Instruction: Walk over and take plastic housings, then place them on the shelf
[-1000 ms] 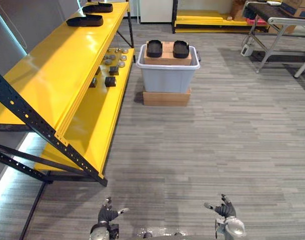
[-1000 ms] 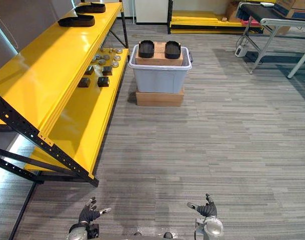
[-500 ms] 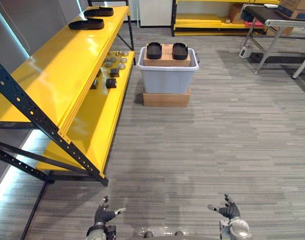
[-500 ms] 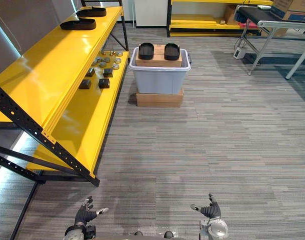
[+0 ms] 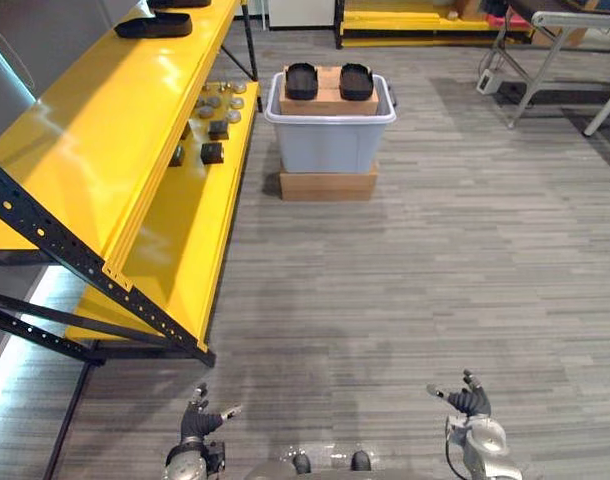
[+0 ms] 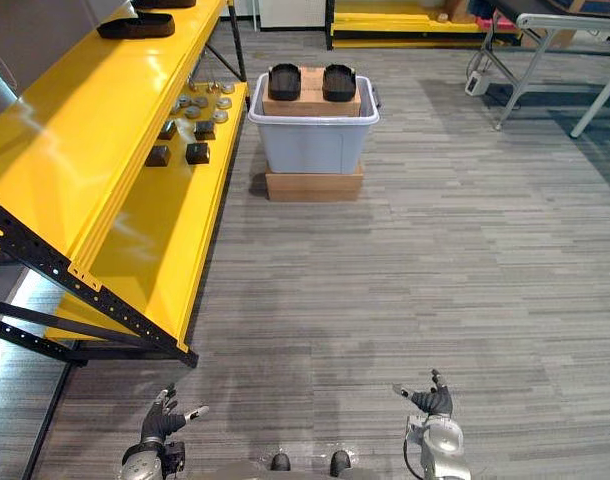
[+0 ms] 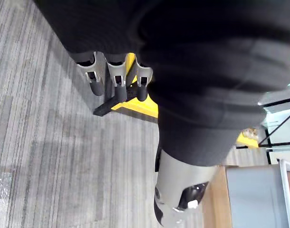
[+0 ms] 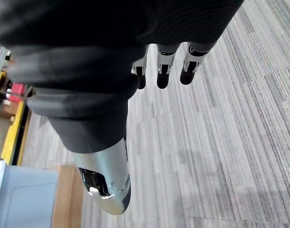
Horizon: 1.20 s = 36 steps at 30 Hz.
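Black rounded housings [image 5: 302, 81] at 12 o'clock, on a box [image 5: 329, 102] in a bin [image 5: 330, 145].
Released and empty: left hand [image 5: 197, 423], right hand [image 5: 471, 402].

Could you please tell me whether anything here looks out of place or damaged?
Nothing stands out. Two housings sit side by side on the box in the bin, which stands level on its cardboard base.
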Motion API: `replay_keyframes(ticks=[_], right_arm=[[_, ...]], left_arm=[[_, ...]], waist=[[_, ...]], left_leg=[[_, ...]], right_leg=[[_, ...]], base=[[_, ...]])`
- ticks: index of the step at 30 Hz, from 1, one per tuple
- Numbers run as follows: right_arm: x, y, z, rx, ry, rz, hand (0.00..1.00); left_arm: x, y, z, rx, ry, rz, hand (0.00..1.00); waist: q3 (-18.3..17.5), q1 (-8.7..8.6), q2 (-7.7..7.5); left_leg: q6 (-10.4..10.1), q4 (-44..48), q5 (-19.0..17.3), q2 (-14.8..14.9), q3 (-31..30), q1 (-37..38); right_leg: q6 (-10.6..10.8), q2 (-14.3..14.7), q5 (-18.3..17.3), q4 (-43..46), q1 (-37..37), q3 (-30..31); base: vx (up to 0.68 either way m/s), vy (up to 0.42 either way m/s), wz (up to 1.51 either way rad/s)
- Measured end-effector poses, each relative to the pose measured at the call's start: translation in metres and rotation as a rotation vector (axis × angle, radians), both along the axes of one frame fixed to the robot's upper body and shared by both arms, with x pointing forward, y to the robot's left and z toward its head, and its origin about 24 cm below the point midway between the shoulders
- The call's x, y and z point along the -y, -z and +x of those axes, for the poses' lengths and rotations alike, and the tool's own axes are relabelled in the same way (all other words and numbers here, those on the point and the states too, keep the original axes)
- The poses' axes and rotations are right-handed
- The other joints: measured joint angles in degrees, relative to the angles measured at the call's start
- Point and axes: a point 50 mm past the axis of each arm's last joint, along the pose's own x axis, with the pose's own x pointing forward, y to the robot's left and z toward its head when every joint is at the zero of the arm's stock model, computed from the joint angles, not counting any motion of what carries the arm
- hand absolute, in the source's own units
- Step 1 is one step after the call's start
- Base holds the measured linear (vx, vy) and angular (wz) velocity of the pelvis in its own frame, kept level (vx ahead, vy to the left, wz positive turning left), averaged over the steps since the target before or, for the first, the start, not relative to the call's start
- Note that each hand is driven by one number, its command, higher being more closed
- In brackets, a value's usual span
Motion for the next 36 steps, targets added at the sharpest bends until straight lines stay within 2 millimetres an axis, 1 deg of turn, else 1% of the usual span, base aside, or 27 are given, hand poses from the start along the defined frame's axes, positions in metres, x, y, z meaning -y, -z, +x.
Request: replay_keyframes(ticks=[2, 4, 7, 9, 10, 11, 12, 13, 14, 15, 16, 17, 18, 19, 20, 22, 24, 25, 26, 27, 28, 29, 30, 32, 34, 35, 36], right_arm=[[-0.003, 0.001, 0.001, 0.0, 0.005, 0.016, 0.0], [-0.004, 0.001, 0.003, -0.003, 0.0, 0.018, 0.0], [-0.008, -0.009, 0.024, 0.052, -0.017, 0.024, 0.0], [-0.008, -0.017, 0.037, 0.089, -0.02, 0.023, 0.0], [-0.005, -0.018, 0.037, 0.093, -0.013, 0.013, 0.0], [-0.003, -0.017, 0.034, 0.085, -0.002, 0.003, 0.0], [-0.001, -0.016, 0.031, 0.077, 0.006, -0.003, 0.0], [-0.001, -0.015, 0.03, 0.075, 0.007, -0.004, 0.0], [0.001, -0.018, 0.033, 0.086, 0.003, -0.011, 0.0], [0.0, -0.023, 0.039, 0.113, -0.004, -0.012, 0.0], [0.0, -0.024, 0.04, 0.12, -0.006, -0.014, 0.0], [0.0, -0.025, 0.04, 0.124, -0.01, -0.015, 0.0], [0.0, -0.025, 0.04, 0.122, -0.014, -0.018, 0.0], [-0.002, -0.023, 0.038, 0.12, -0.021, -0.017, 0.0], [-0.006, -0.023, 0.038, 0.124, -0.02, -0.006, 0.0], [-0.009, -0.022, 0.039, 0.135, -0.011, 0.008, 0.0], [-0.009, -0.022, 0.038, 0.141, 0.002, 0.018, 0.0], [-0.011, -0.021, 0.036, 0.143, 0.008, 0.027, 0.0], [-0.01, -0.021, 0.035, 0.144, 0.013, 0.03, 0.0], [-0.007, -0.019, 0.029, 0.141, 0.045, 0.041, 0.0], [-0.005, -0.019, 0.027, 0.141, 0.062, 0.043, 0.0], [-0.001, -0.017, 0.023, 0.136, 0.088, 0.046, 0.0], [-0.005, -0.012, 0.019, 0.113, 0.093, 0.058, 0.0], [-0.011, -0.007, 0.015, 0.095, 0.093, 0.079, 0.0], [-0.016, -0.007, 0.016, 0.097, 0.083, 0.088, 0.0], [-0.019, -0.006, 0.016, 0.096, 0.08, 0.099, 0.0], [-0.022, -0.006, 0.016, 0.097, 0.077, 0.107, 0.0]], left_arm=[[-0.002, -0.001, 0.001, 0.009, -0.01, -0.003, 0.0], [-0.002, -0.002, 0.002, 0.012, -0.014, -0.004, 0.0], [-0.003, -0.006, 0.014, 0.044, -0.029, -0.001, 0.0], [-0.002, -0.01, 0.026, 0.078, -0.028, -0.004, 0.0], [0.0, -0.012, 0.031, 0.092, -0.021, -0.004, 0.0], [0.001, -0.013, 0.034, 0.097, -0.02, 0.0, 0.0], [0.003, -0.013, 0.035, 0.101, -0.016, 0.0, 0.0], [0.004, -0.013, 0.034, 0.098, -0.012, -0.001, 0.0], [0.009, -0.011, 0.035, 0.093, -0.005, -0.014, 0.0], [0.011, -0.011, 0.036, 0.096, -0.006, -0.02, 0.0], [0.012, -0.011, 0.036, 0.096, -0.009, -0.024, 0.0], [0.015, -0.009, 0.034, 0.091, -0.017, -0.036, 0.0], [0.016, -0.008, 0.032, 0.087, -0.019, -0.04, 0.0], [0.017, -0.008, 0.031, 0.085, -0.021, -0.043, 0.0], [0.015, -0.008, 0.031, 0.087, -0.029, -0.044, 0.0], [0.016, -0.007, 0.03, 0.085, -0.035, -0.05, 0.0], [0.018, -0.006, 0.028, 0.081, -0.039, -0.057, 0.0], [0.02, -0.005, 0.026, 0.074, -0.038, -0.061, 0.0], [0.02, -0.005, 0.026, 0.075, -0.037, -0.063, 0.0], [0.024, -0.004, 0.026, 0.073, -0.037, -0.073, 0.0], [0.026, -0.004, 0.025, 0.071, -0.035, -0.079, 0.0], [0.029, -0.002, 0.023, 0.062, -0.037, -0.088, 0.0], [0.029, 0.0, 0.02, 0.05, -0.039, -0.088, 0.0], [0.026, -0.001, 0.022, 0.056, -0.043, -0.078, 0.0], [0.029, 0.0, 0.021, 0.049, -0.042, -0.089, 0.0], [0.03, 0.001, 0.019, 0.044, -0.039, -0.09, 0.0], [0.03, 0.0, 0.02, 0.044, -0.032, -0.087, 0.0]], waist=[[1.1, -0.09, -0.6], [1.4, -0.11, -0.62], [3.1, -0.23, -0.63], [5.0, -0.33, -0.74], [5.5, -0.68, -1.37], [5.7, -1.15, -1.74], [5.7, -2.25, -1.7], [5.4, -2.64, -1.32], [5.2, -2.56, 0.52], [5.3, -2.44, 0.78], [5.2, -2.47, 0.84], [5.3, -2.51, 0.83], [5.3, -2.61, 0.83], [5.4, -2.39, 0.98], [5.7, -1.85, 0.63], [5.9, -0.3, 0.26], [6.0, 0.14, 0.34], [6.2, 0.6, -0.09], [6.2, 0.64, 0.14], [6.3, 1.33, 0.12], [6.2, 1.56, 0.17], [5.9, 1.94, 1.16], [5.4, 2.98, 0.68], [4.7, 2.9, -1.98], [4.7, 3.54, -2.07], [4.7, 3.73, -2.08], [4.6, 3.8, -2.01]], left_leg=[[0.8, 1.3, -2.0, -1.3, -0.2, 1.5], [0.9, 1.1, -2.4, -1.2, -0.1, 2.6], [0.7, -2.2, -2.8, 0.5, -0.2, 5.3], [0.0, -7.2, -2.4, 1.5, -0.7, 9.8], [-0.5, -9.9, -2.4, 1.2, -1.8, 12.5], [-1.5, -11.1, -2.9, 1.2, -3.3, 14.4], [-3.5, -11.3, -4.0, 2.3, -5.3, 16.4], [-4.1, -10.9, -4.4, 3.1, -6.1, 16.9], [-6.2, -8.7, -4.2, 5.8, -6.7, 16.3], [-9.8, -3.6, -2.0, 6.4, -6.7, 14.3], [-11.6, 0.1, -0.2, 6.3, -6.6, 13.0], [-12.6, 9.6, 6.2, 6.1, -6.6, 10.2], [-12.8, 15.2, 10.8, 6.1, -6.4, 7.9], [-11.5, 26.5, 10.7, 8.0, -5.2, 3.7], [-8.2, 34.9, 8.5, 9.9, -2.7, -0.7], [-5.4, 38.9, 6.0, 10.2, -1.0, -7.2], [-4.9, 35.5, 3.2, 8.8, -0.3, -13.1], [-5.7, 25.4, 2.5, 6.9, -0.3, -16.1], [-5.9, 22.9, 2.7, 6.7, -0.3, -16.4], [-7.7, 10.6, 4.3, 5.1, -0.4, -16.4], [-8.7, 3.8, 6.3, 4.8, -0.3, -16.4], [-8.8, -4.2, 13.0, 5.0, -0.3, -16.4], [-5.3, -4.4, 17.3, 4.0, 0.6, -15.2], [-2.8, -2.0, 14.4, 1.9, 2.6, -15.3], [-1.6, 2.6, 10.4, 2.1, 4.5, -14.2], [-0.9, 3.7, 7.7, 2.1, 5.5, -11.3], [-0.5, 4.2, 5.7, 2.1, 6.2, -8.2]], right_leg=[[-0.5, -2.6, -2.9, 14.1, -6.5, -3.2], [-0.6, -3.3, -3.7, 14.3, -8.5, -5.8], [-0.5, -1.3, -2.1, 6.0, -13.3, -8.8], [-0.4, 0.4, 5.0, -5.3, -16.0, -9.3], [-0.1, 0.0, 8.8, -9.1, -17.7, -9.2], [-0.7, -0.6, 10.9, -10.9, -18.6, -9.2], [-2.9, -1.2, 16.2, -10.4, -19.1, -9.3], [-4.7, -0.7, 20.0, -9.6, -18.8, -9.7], [-8.4, 1.0, 19.1, -5.9, -19.4, -11.5], [-10.4, 1.1, 15.2, -2.0, -20.0, -12.2], [-10.9, 1.2, 13.7, -1.0, -19.4, -12.4], [-11.0, 1.6, 11.4, -1.7, -15.8, -12.4], [-10.9, 1.8, 10.3, -3.0, -13.1, -12.4], [-11.1, 2.9, 9.3, -6.3, -7.7, -12.3], [-11.6, 4.0, 8.7, -9.3, -3.0, -11.8], [-11.7, 4.6, 8.3, -13.2, 2.4, -10.3], [-10.7, 4.5, 7.2, -16.4, 7.0, -9.3], [-9.6, 3.8, 5.6, -17.8, 10.7, -8.3], [-9.4, 3.6, 5.4, -18.1, 11.4, -8.2], [-8.4, 2.9, 4.2, -18.9, 13.4, -7.4], [-7.9, 2.7, 3.6, -19.5, 14.2, -7.1], [-6.8, 3.0, 1.9, -20.1, 15.6, -6.2], [-5.6, 2.0, 0.2, -19.9, 16.6, -4.5], [-4.4, -1.1, -1.1, -18.7, 16.9, -4.3], [-2.6, -2.0, -2.1, -11.7, 16.1, -2.0], [-0.6, -2.8, -2.8, -3.4, 14.6, -1.3], [3.0, -3.9, -1.6, 8.1, 11.5, -1.4]], base=[[0.1, 0.124, -0.01], [0.19, 0.072, -0.02], [0.29, 0.013, -0.1], [0.44, -0.058, 0.1], [0.58, -0.126, 0.48], [0.65, -0.185, 0.84], [0.59, -0.192, 0.82], [0.65, -0.224, 0.55], [0.66, -0.235, 0.22], [0.65, -0.239, 0.1], [0.66, -0.241, 0.17], [0.54, -0.2, 0.13], [0.66, -0.225, 0.16], [0.58, -0.188, 0.06], [0.65, -0.191, -0.05], [0.47, -0.101, -0.29], [0.52, -0.006, -0.26], [0.43, 0.032, -0.16], [0.43, 0.087, -0.26], [0.34, 0.116, -0.2], [0.44, 0.159, -0.29], [0.57, 0.233, -0.39], [0.4, 0.17, -0.36], [0.58, 0.176, -0.17], [0.57, 0.184, -0.3], [0.48, 0.181, -0.43], [0.47, 0.171, -0.4]])
